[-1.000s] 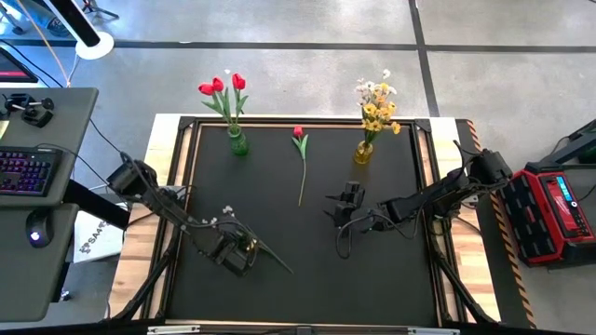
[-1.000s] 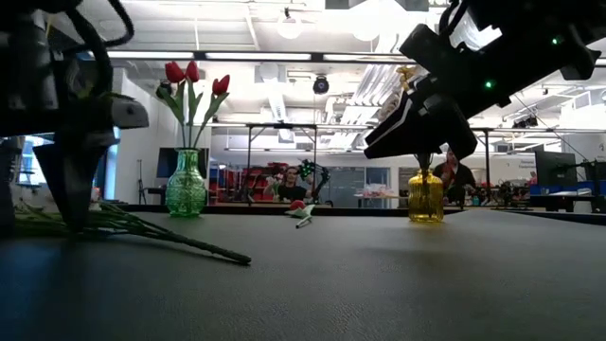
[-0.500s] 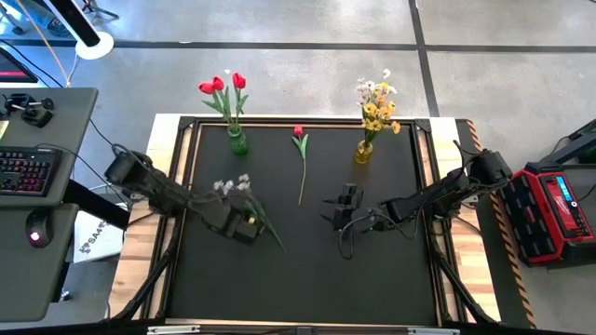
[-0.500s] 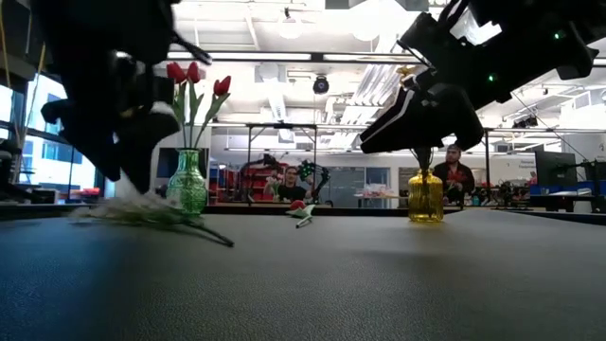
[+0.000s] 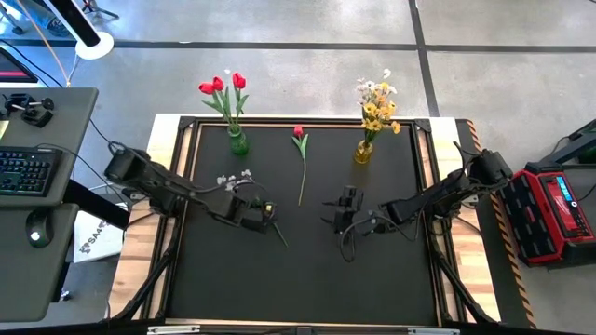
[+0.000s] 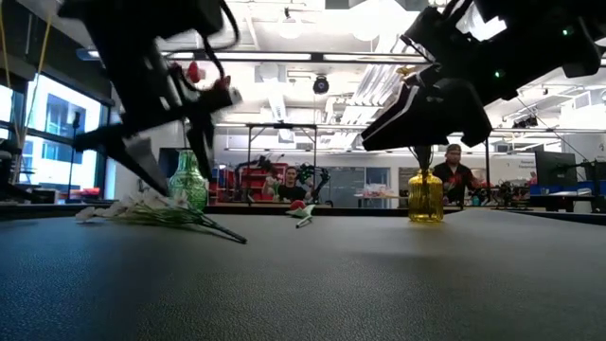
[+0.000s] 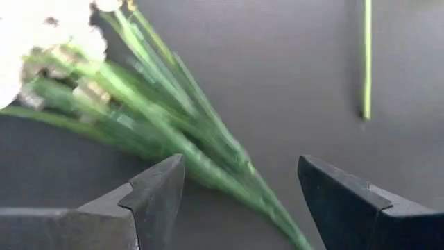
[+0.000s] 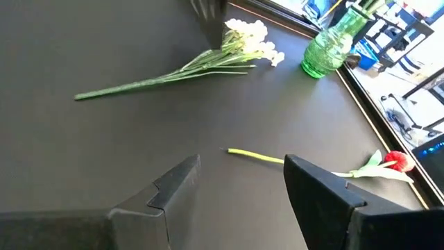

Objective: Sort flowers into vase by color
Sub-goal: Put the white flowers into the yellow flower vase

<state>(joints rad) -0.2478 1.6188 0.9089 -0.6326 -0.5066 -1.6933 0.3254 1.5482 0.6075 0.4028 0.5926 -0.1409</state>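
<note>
A spray of small white blossoms (image 5: 233, 179) lies flat on the black mat left of centre, its green stems (image 7: 159, 118) running toward the near right. My left gripper (image 5: 264, 214) hovers over those stems, open, one finger on either side (image 7: 239, 173), and touches nothing. In the low view the spray (image 6: 151, 210) rests on the table under it. A single red tulip (image 5: 300, 158) lies at centre far. My right gripper (image 5: 340, 207) hangs open right of centre, above the mat (image 8: 239, 170), facing the tulip's stem end (image 8: 243, 154).
A green vase (image 5: 238, 142) with red tulips stands at the far left. A yellow vase (image 5: 363, 152) with yellow and white sprays stands at the far right. A raised frame (image 5: 186, 186) rims the mat. People (image 6: 454, 175) sit in the room behind.
My left gripper has moved from the near left toward the far edge and the right, dragging the white spray along the mat. The spray now lies farther from the near edge. The fingers have let go and stand apart just above the stems.
</note>
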